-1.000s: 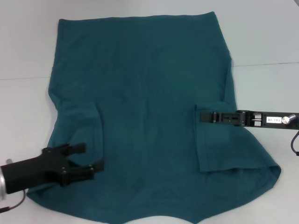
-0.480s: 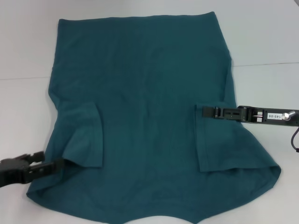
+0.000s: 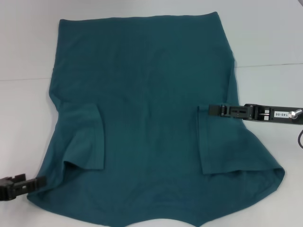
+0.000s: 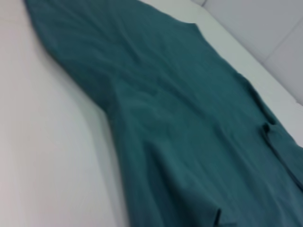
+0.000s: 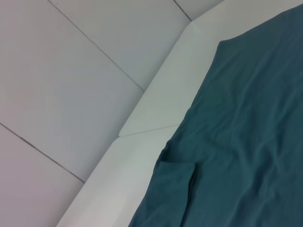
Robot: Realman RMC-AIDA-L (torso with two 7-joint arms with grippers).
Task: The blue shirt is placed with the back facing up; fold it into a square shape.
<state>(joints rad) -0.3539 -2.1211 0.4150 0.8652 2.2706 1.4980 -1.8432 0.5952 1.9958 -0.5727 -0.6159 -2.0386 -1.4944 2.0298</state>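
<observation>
two hands (image 3: 40, 181) (image 3: 210, 109), one blue shirt (image 3: 147, 90)

A small white label (image 3: 281, 114) sits on the right arm (image 3: 265, 113). Its dark print seems to read "140-06", upside down. No other writing is readable.

Blue shirt (image 3: 147, 118) lying flat on counter (image 3: 265, 42), back up, filling most of it, both sleeves lying folded inward on body. Left tool (image 3: 40, 181) sitting at near-left shoulder corner of shirt, low by counter edge. Right tool (image 3: 211, 109) reaching in from right, hovering over folded right sleeve.
</observation>
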